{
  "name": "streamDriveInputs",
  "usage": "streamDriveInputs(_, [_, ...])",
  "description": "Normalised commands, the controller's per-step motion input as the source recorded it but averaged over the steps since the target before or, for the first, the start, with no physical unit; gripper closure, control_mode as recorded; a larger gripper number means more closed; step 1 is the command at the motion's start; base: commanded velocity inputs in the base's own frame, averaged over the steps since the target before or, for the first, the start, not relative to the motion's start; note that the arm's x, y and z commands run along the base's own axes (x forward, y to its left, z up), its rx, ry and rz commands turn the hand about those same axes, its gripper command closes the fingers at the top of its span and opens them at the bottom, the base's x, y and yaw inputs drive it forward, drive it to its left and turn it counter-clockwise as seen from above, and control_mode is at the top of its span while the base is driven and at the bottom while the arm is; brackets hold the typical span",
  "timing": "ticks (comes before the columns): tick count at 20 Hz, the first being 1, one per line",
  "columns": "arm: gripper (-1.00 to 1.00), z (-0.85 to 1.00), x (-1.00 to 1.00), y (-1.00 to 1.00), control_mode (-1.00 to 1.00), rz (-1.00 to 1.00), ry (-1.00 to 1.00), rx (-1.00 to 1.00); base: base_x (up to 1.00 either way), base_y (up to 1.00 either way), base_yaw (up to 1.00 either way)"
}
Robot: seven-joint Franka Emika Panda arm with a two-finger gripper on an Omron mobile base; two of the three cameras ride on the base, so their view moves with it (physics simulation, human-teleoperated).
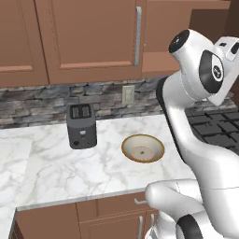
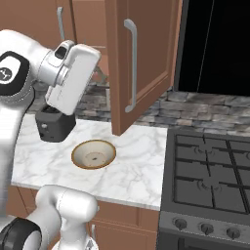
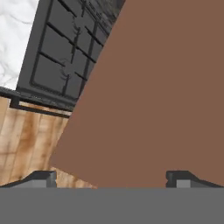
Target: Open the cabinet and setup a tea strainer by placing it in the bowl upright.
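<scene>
Blocking hand view, cabinet (image 3: pixel 166 87) door, fingers (image 3: pixel 111 179) spread

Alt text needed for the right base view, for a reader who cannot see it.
A brown wooden cabinet door with a long silver bar handle stands swung open above a white marble counter, where a round beige bowl with a brown rim sits empty beside a dark grey toaster. A black gas stove lies to the right.

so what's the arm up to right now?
It's working on the wall cabinet: the right door is swung out over the counter; the left door is shut. The gripper is open, holding nothing, with the brown door panel close in front of it. The bowl sits empty on the marble beside the toaster, with the stove to the right. No tea strainer in the bowl yet.
</scene>
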Motion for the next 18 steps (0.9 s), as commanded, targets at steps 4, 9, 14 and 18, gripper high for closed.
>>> streamDriveInputs(4, [-1.0,0.0,0.4,-0.57,-1.0,0.05,0.0,0.04,0.0,0.0,0.0])
streamDriveInputs(9, [-1.0,-0.01,0.14,-0.45,-1.0,0.05,0.0,0.0,0.0,0.0,0.0])
streamDriveInputs(14, [-1.0,-0.08,0.01,-0.35,-1.0,0.04,-0.03,0.0,0.0,0.0,0.0])
streamDriveInputs(18, [-1.0,-0.03,0.0,-0.08,-1.0,0.02,-0.06,0.0,0.0,0.0,0.0])
